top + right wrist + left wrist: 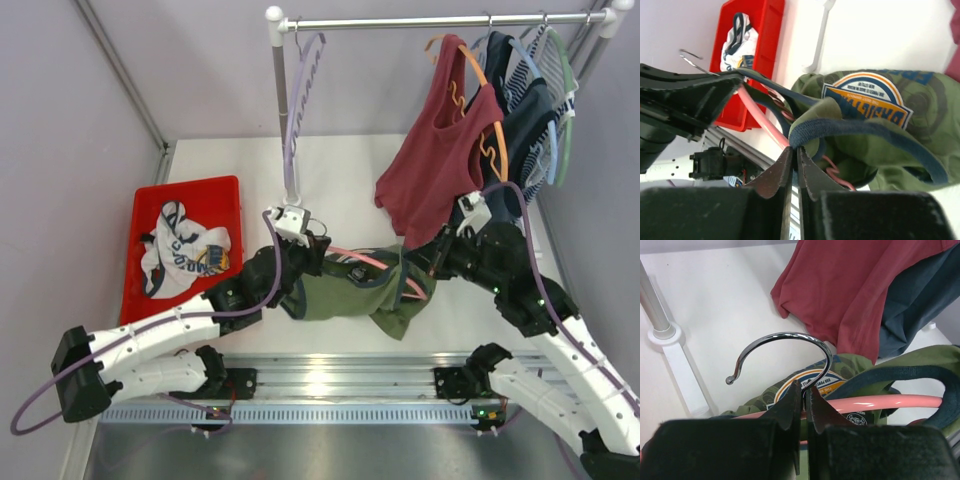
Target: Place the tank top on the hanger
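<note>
The olive-green tank top [345, 297] hangs bunched above the table between my arms, partly over the salmon-pink hanger [365, 259]. My left gripper [318, 256] is shut on the stem of the hanger's metal hook [790, 340]. In the left wrist view the pink bar [880, 402] runs right under the navy trim, and the chest graphic [807, 379] shows behind my left gripper [805, 390]. My right gripper [432, 262] is shut on the top's navy trim [865, 131], right beside the pink hanger [757, 117]. The right gripper [796, 151] holds the trim stretched.
A red bin [150, 205] with a white printed garment [180, 252] stands at the left. The rail holds a lilac hanger [300, 110], a dark red tank top [435, 165] on an orange hanger, and dark and striped garments [530, 110]. The rack post base [662, 332] stands near.
</note>
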You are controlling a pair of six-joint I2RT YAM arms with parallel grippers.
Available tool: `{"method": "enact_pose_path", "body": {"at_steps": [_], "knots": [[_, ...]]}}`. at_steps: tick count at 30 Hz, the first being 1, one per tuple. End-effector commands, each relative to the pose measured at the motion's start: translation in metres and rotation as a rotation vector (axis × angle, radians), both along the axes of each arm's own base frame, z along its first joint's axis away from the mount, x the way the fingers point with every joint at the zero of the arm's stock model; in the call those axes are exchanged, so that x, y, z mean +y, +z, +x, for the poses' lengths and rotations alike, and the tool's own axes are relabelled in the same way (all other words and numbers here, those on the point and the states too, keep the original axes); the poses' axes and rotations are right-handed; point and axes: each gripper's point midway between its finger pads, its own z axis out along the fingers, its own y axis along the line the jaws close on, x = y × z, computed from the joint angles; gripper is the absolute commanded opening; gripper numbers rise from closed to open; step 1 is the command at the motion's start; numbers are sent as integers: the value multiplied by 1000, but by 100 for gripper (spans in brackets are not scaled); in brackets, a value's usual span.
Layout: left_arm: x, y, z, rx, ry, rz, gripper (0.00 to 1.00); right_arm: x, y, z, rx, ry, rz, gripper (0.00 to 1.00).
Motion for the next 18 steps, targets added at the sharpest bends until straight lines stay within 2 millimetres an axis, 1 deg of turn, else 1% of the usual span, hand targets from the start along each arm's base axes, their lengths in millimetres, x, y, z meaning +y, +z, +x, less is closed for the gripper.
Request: {"method": "enact_pose_path", "body": {"at_steps": [1,5,6,7,9,13,14,15,16,18], "knots": [[1,42,-2,-65,-3,-108,0,-16,-12,-6,12,-32,-53,9],[3,40,-2,-61,5,-102,0,-30,-26,-9,40,-85,-102,11],[4,39,-2,-58,7,-97,0,-35,-29,-8,43,-107,-119,11],[5,39,-2,-58,10,-94,0,-38,-32,-12,54,-114,-132,9],[6,39,-2,-60,12,-91,0,-44,-39,-15,69,-127,-156,9],[7,38,-2,-62,15,-83,0,-51,-47,-19,88,-146,-182,19],[6,38,-1,-62,13,-81,0,-52,-47,-20,88,-144,-186,25],[6,37,-1,-60,13,-78,0,-52,-47,-20,90,-142,-188,27],[5,36,-1,-57,10,-77,0,-52,-41,-20,71,-139,-190,33],[3,35,0,-55,7,-73,0,-50,-33,-21,53,-115,-185,38]]}}
